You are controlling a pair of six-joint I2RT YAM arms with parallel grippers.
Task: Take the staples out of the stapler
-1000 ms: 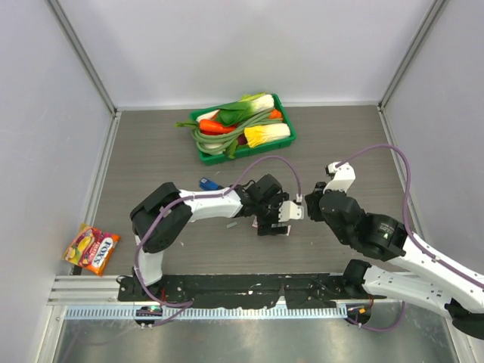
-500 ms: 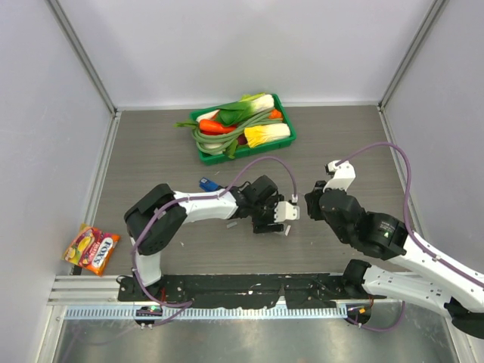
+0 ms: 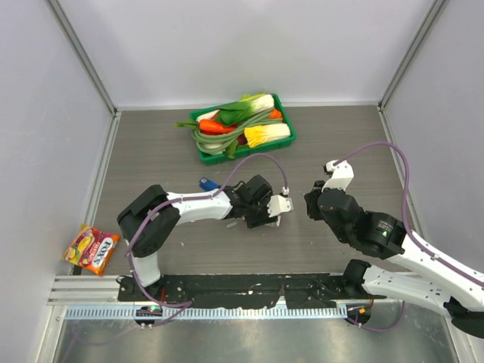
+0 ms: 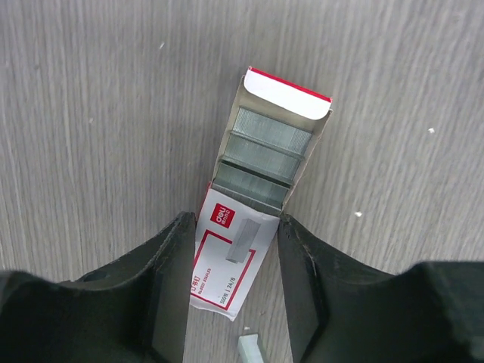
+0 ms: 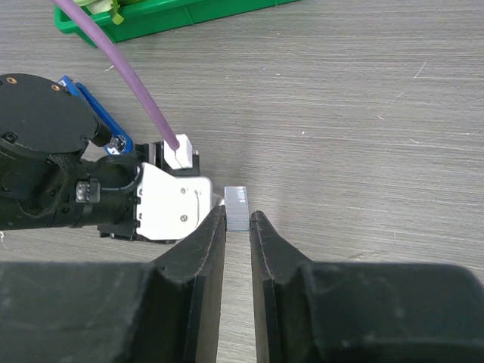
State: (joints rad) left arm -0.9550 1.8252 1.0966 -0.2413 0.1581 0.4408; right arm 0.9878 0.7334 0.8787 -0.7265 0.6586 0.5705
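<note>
The dark blue stapler (image 3: 206,184) lies behind my left arm; only a blue end shows in the right wrist view (image 5: 89,102). My right gripper (image 5: 238,215) is shut on a short silvery strip of staples (image 5: 238,203), well above the table beside the left wrist; in the top view it (image 3: 308,203) sits right of centre. My left gripper (image 4: 237,219) points down, its jaws closed against both sides of an open red-and-white carton (image 4: 231,265) with staple strips showing in its tray. A pale strip end (image 4: 253,349) shows at the bottom edge. The left gripper (image 3: 259,219) is at table centre.
A green basket (image 3: 286,138) of toy vegetables stands at the back centre and shows in the right wrist view (image 5: 189,19). A candy packet (image 3: 92,249) lies at the left wall. A purple cable (image 5: 121,68) loops over the left wrist.
My left gripper has slid left along the table, away from the right gripper. The right gripper has not moved and stays closed.
</note>
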